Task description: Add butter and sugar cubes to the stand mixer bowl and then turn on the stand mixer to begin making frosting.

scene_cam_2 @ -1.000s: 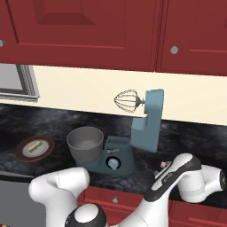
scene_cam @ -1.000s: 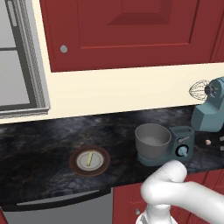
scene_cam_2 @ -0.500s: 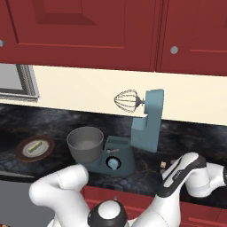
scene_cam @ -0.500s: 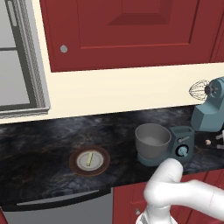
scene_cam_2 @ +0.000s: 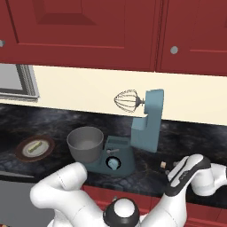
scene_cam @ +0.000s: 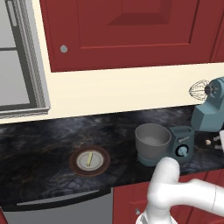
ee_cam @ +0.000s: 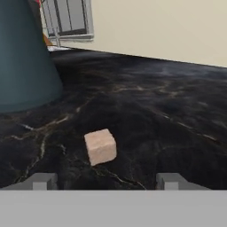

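Observation:
A pale brown sugar cube (ee_cam: 100, 146) lies on the dark stone counter just ahead of my gripper (ee_cam: 106, 181), between the lines of its two fingertips (ee_cam: 42, 181). The jaws stand open, wide of the cube on both sides and touching nothing. From the right base, the same cube (scene_cam_2: 163, 164) sits right of the teal stand mixer (scene_cam_2: 148, 124), next to my hand (scene_cam_2: 185, 173). The grey stand mixer bowl (scene_cam_2: 85, 142) stands on the mixer's base beside its round knob (scene_cam_2: 113, 164), under the raised whisk (scene_cam_2: 126, 101). The butter (scene_cam: 89, 159) lies on a brown-rimmed plate (scene_cam: 101, 153).
The mixer's teal column (ee_cam: 24, 57) rises close on the left of the hand view. Red wall cabinets (scene_cam: 131, 30) hang over the counter, and a window (scene_cam: 17, 57) sits at far left. The counter's front edge (scene_cam: 65, 199) runs above a grey appliance front.
My arm's elbow has shifted a little in both base views and the hand has edged towards the cube beside the mixer. Plate, bowl and mixer have stayed put.

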Robot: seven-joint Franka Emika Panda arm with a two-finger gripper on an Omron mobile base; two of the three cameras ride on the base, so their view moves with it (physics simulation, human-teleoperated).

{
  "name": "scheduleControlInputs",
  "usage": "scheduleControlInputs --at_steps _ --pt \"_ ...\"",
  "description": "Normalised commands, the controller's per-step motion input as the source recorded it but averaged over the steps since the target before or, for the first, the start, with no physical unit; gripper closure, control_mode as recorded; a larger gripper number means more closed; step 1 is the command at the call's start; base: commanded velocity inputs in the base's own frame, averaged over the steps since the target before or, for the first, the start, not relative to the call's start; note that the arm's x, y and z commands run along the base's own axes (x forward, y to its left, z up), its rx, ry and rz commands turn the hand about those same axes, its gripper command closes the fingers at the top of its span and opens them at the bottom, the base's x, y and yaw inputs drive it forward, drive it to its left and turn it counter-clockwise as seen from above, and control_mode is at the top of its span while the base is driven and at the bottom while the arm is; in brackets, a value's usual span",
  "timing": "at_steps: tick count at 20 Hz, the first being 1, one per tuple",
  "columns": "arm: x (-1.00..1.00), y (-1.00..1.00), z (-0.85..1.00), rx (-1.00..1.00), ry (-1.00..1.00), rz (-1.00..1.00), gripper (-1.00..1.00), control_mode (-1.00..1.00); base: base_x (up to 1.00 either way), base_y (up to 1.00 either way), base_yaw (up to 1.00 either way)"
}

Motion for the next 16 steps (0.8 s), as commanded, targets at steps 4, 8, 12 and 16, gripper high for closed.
scheduleControlInputs --at_steps 4,8,12,16 --pt "0.27 -0.15 -0.32 0.00 0.00 0.01 -1.00 -1.00 0.00 0.00 0.00" --pt "0.11 -0.01 -0.40 0.01 0.00 0.00 -1.00 -1.00 0.00 0.00 0.00" --pt "0.01 0.04 -0.29 0.02 0.00 0.00 -1.00 -1.00 0.00 0.00 0.00" --pt "0.01 0.12 -0.21 0.01 -0.02 0.00 -1.00 -1.00 0.00 0.00 0.00"
